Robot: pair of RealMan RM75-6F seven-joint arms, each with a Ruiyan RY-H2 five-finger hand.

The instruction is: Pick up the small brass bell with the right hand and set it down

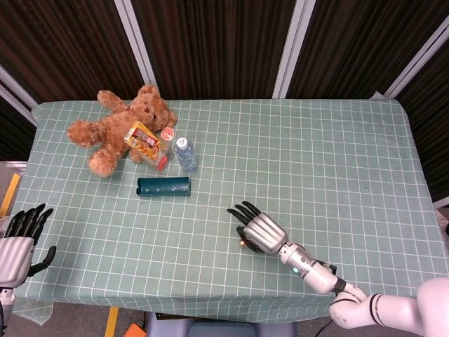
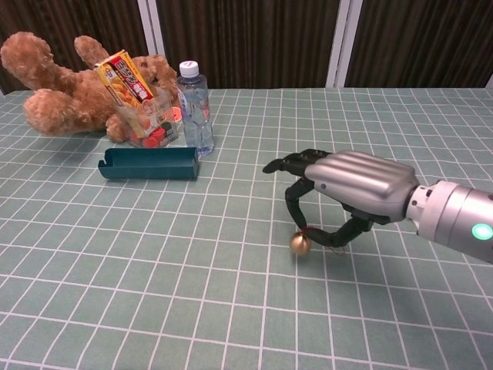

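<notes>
Right robot hand [image 2: 339, 202]: seen low over the worktop in the chest view, palm down, with the small brass bell pinched between the thumb and a curled finger while the other fingers are spread forward.
Small brass bell [image 2: 300, 243]: held at its top beneath the right robot hand; whether it hangs just above the cloth or touches it cannot be told. In the head view only a small glint of it [image 1: 243, 243] is seen at the hand's 9 o'clock edge.
Left robot hand [image 1: 17, 242]: found at the 9 o'clock edge of the head view, beside the worktop's near corner, fingers apart and nothing held.
Worktop [image 1: 337, 161]: covered by a green cloth with a white grid.
Teddy bear [image 1: 119, 130]: laid on its back toward 10 o'clock from the bell, well apart from it.
Snack box [image 2: 129, 81]: yellow and red, stood tilted in a clear holder against the bear.
Water bottle [image 2: 194, 108]: upright, white cap, just beside the snack box at its 3 o'clock.
Dark teal case [image 2: 148, 163]: laid lengthwise at 6 o'clock of the bottle, near it.
</notes>
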